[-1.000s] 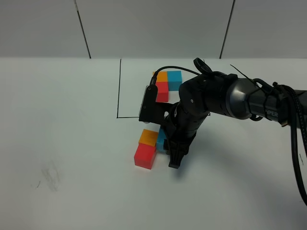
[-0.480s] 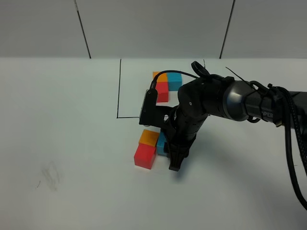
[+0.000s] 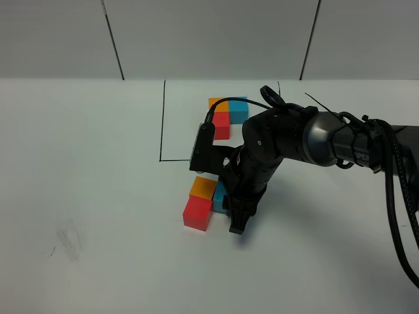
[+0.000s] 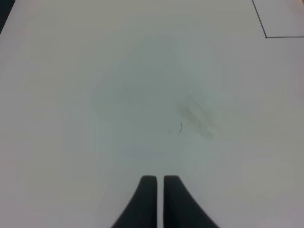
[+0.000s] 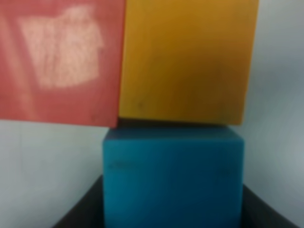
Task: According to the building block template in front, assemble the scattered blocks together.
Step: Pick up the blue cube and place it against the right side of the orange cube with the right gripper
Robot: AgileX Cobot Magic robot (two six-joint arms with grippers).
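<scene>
The template (image 3: 222, 119), an orange, blue and red trio, sits inside the black drawn rectangle (image 3: 161, 131) at the back. In front of it the red cube (image 3: 196, 213) and the orange cube (image 3: 203, 188) stand joined. The light blue cube (image 3: 219, 194) touches the orange cube's right side, partly hidden by my right gripper (image 3: 227, 204), which is shut on it. The right wrist view shows the blue cube (image 5: 173, 175) between the dark fingers (image 5: 78, 216), pressed against the orange cube (image 5: 185, 59), with the red cube (image 5: 59, 59) beside it. My left gripper (image 4: 160, 190) is shut and empty over bare table.
The white table (image 3: 98, 196) has faint smudge marks (image 3: 69, 241) at front left, also seen in the left wrist view (image 4: 194, 114). A corner of the black line (image 4: 266, 28) shows there. The right arm (image 3: 340, 140) and its cable stretch in from the right.
My right gripper has hardly moved with the blue cube, still holding it against the orange cube. The red and orange cubes have not moved.
</scene>
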